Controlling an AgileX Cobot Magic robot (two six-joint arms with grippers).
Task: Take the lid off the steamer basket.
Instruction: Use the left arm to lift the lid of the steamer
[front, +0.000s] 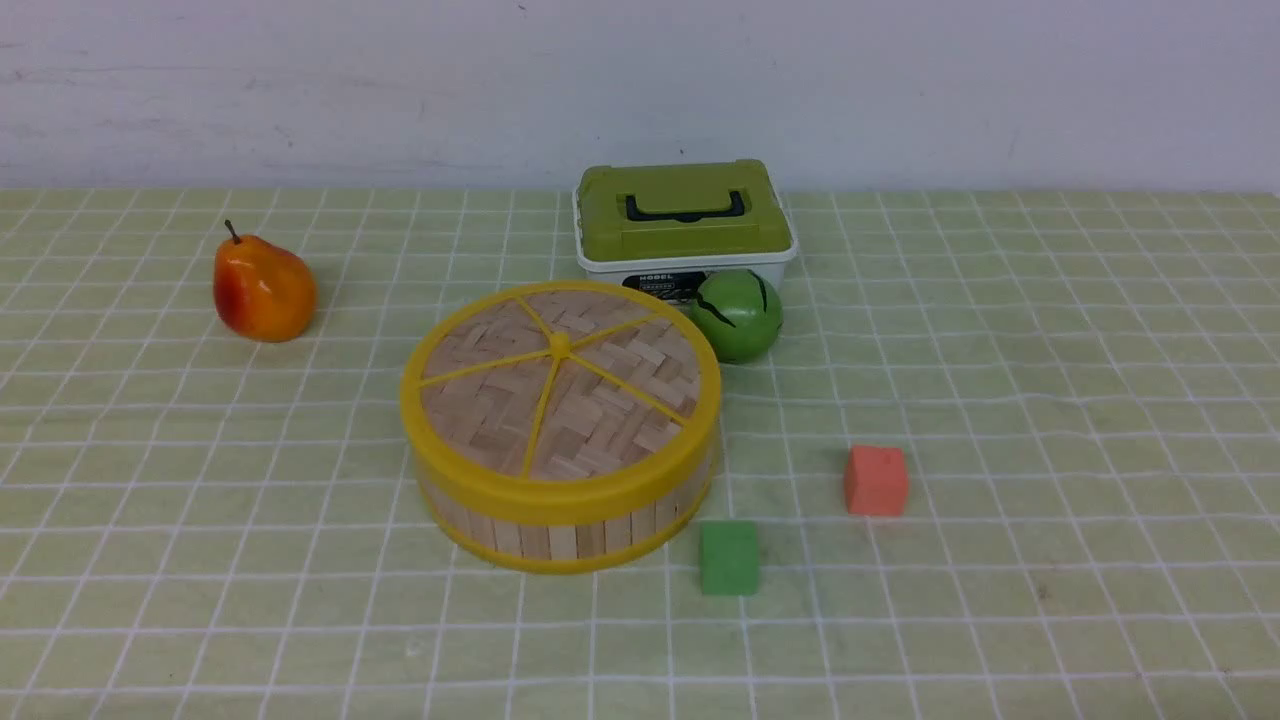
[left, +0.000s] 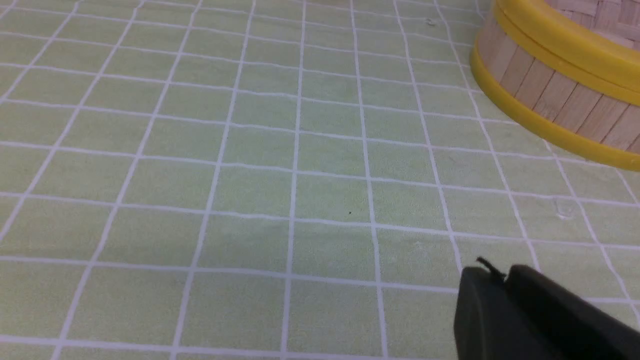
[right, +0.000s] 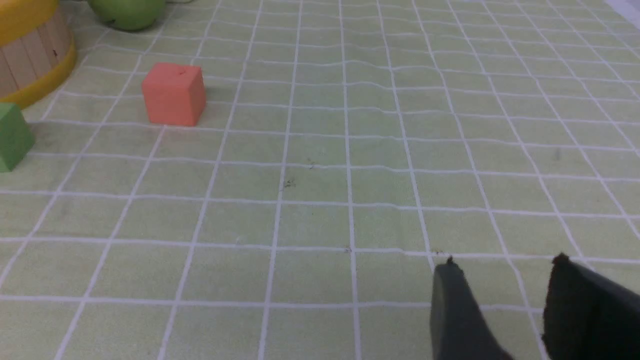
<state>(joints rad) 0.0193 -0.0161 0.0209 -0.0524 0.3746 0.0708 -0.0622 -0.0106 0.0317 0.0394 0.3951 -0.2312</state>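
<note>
Lid tops basket; left claw closed, right claw parted.

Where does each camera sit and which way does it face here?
Front view: between the arms, looking forward at the lid on the steamer basket; no arm shows.
Left wrist view: on the left arm, low, facing the steamer basket's side; left tool shows, shut.
Right wrist view: on the right arm, low, facing the orange cube; right tool shows, open.
Shared: the steamer basket shows in all three.
</note>
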